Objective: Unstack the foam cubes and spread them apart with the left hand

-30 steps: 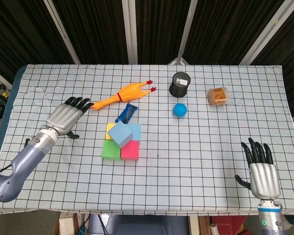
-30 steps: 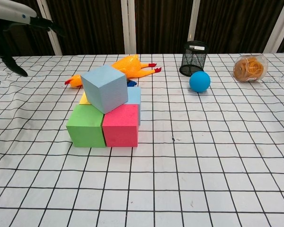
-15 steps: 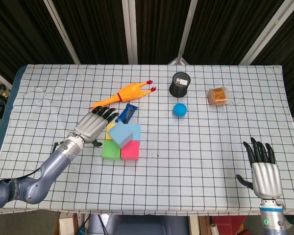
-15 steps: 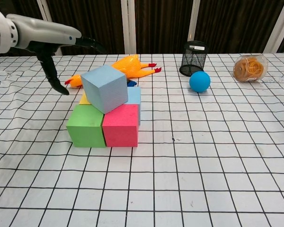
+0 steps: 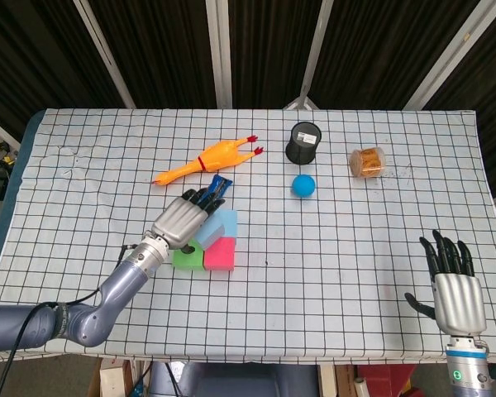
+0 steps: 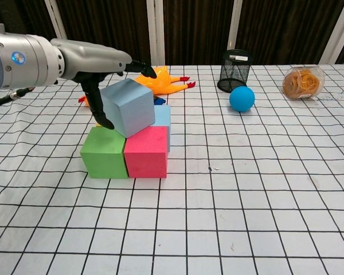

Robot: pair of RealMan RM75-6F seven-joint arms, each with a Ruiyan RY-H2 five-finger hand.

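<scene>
The foam cubes stand left of the table's middle: a green cube (image 6: pixel 105 159) and a pink cube (image 6: pixel 146 158) in front, and a light blue cube (image 6: pixel 163 117) behind them. A grey-blue cube (image 6: pixel 131 107) lies tilted on top. My left hand (image 6: pixel 97 63) hovers over this top cube, with the thumb hanging down by its left face and the fingers (image 6: pixel 144 71) stretched above it, not closed on it. In the head view the left hand (image 5: pixel 184 220) covers the top cube, leaving the green cube (image 5: pixel 185 259) and pink cube (image 5: pixel 220 255) showing. My right hand (image 5: pixel 456 295) is open at the front right.
Behind the cubes lies an orange rubber chicken (image 6: pixel 159 80). A black mesh cup (image 6: pixel 236 70), a blue ball (image 6: pixel 242 98) and a jar of rubber bands (image 6: pixel 302 82) stand at the back right. A small blue object (image 5: pixel 221 183) lies just beyond my left fingertips.
My left hand has swept right from the table's left side to over the stack's top cube. The cubes have not moved. The right hand slid slightly to the right.
</scene>
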